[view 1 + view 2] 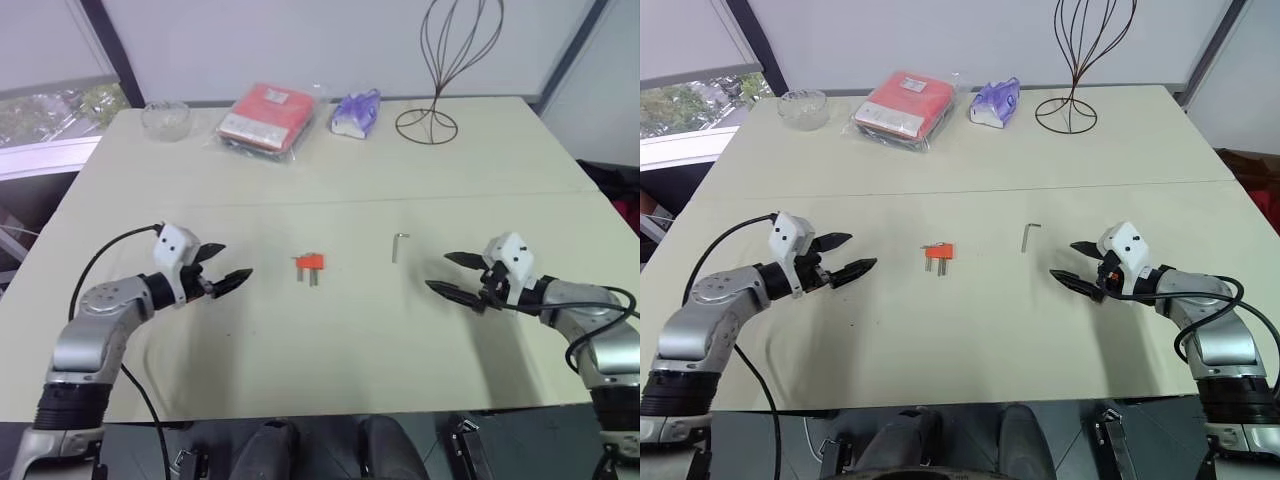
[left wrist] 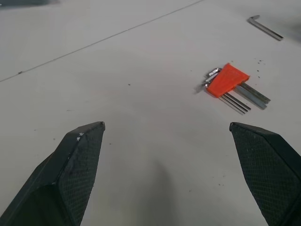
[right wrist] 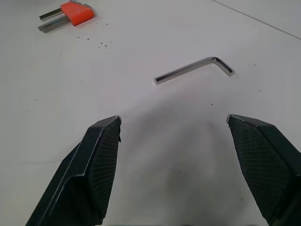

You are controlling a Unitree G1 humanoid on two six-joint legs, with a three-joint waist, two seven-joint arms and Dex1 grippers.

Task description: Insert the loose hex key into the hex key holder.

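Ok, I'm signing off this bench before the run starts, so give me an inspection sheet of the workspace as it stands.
Surface: pale table, a seam across it, a few dark specks near the holder.
Job's things: hex key lying flat, apart from the orange holder, which lies near the middle.
Clutter: along the far edge, glass bowl, red packet, purple pack, wire stand.
Grippers: left gripper open, holding nothing, aimed at the holder; right gripper open, holding nothing, aimed at the hex key.
Cables: black cable looping off the left arm; another on the right arm.
Surroundings: window at far left, pale walls.
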